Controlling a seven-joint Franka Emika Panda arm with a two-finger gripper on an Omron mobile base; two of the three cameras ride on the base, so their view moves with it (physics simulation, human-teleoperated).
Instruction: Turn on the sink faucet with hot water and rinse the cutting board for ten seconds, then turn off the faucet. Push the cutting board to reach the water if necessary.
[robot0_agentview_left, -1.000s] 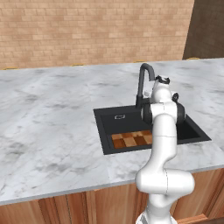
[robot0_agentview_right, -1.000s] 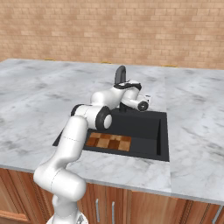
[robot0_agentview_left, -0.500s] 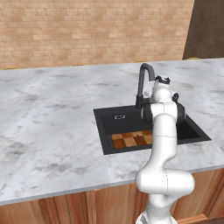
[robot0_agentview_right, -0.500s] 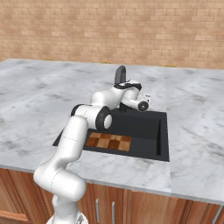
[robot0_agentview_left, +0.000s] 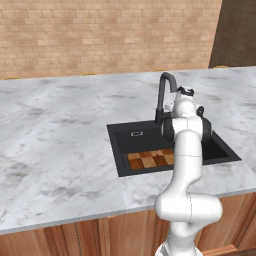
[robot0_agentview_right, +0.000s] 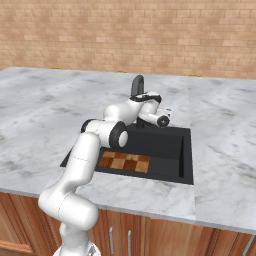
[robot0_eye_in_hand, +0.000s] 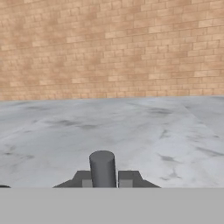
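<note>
Grey marble table (robot0_agentview_left: 60, 130), brick wall (robot0_agentview_left: 100, 35) behind.
My pincer (robot0_eye_in_hand: 103, 180) is closed around the faucet's lever (robot0_eye_in_hand: 102, 168); no legible writing anywhere.

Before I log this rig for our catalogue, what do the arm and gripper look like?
The arm is glossy white, built of rounded tubular links with dark grey joint rings. The gripper has two small dark grey finger tips with paler pads. No cables or markings show.
</note>
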